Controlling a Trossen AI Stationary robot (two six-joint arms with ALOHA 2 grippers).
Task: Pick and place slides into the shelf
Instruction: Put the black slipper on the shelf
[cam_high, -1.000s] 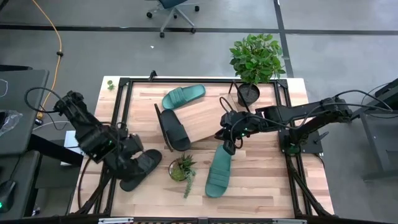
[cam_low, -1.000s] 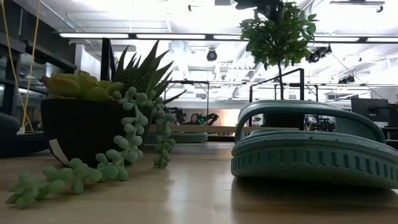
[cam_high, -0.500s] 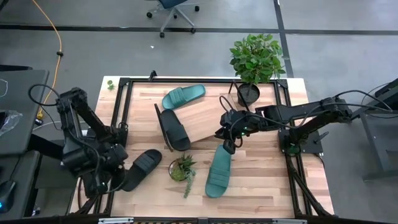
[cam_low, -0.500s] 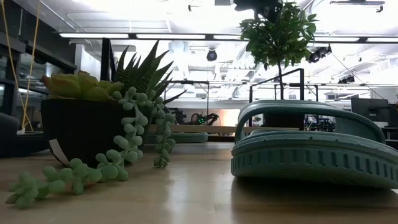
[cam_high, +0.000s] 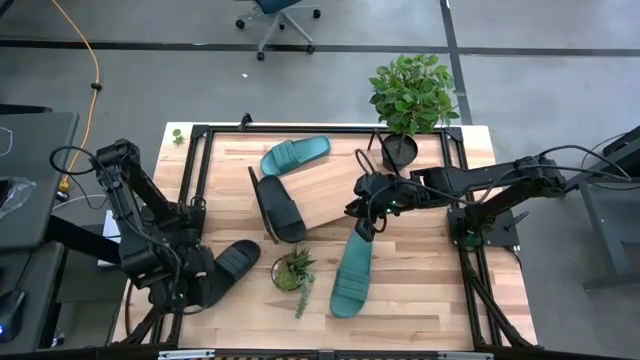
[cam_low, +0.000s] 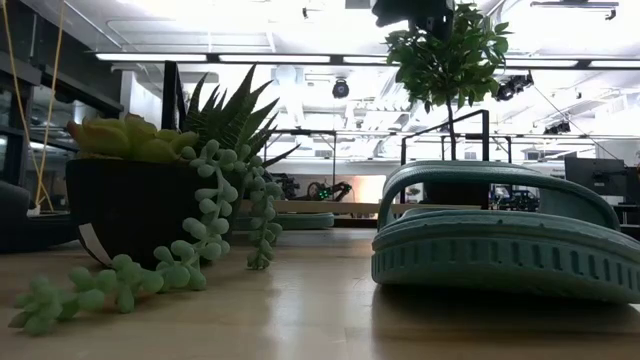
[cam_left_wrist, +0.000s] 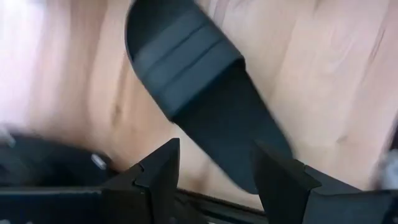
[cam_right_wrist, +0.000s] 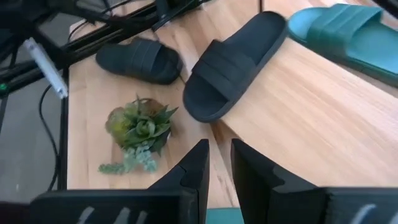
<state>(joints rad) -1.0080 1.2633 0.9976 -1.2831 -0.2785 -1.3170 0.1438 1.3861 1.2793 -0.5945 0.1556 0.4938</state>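
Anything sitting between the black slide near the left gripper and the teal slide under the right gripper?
Yes: in the high view a small potted succulent sits between the black slide and the teal slide.

black slides (cam_high: 282, 205), teal slides (cam_high: 348, 277) (light-wood shelf (cam_high: 330, 195))
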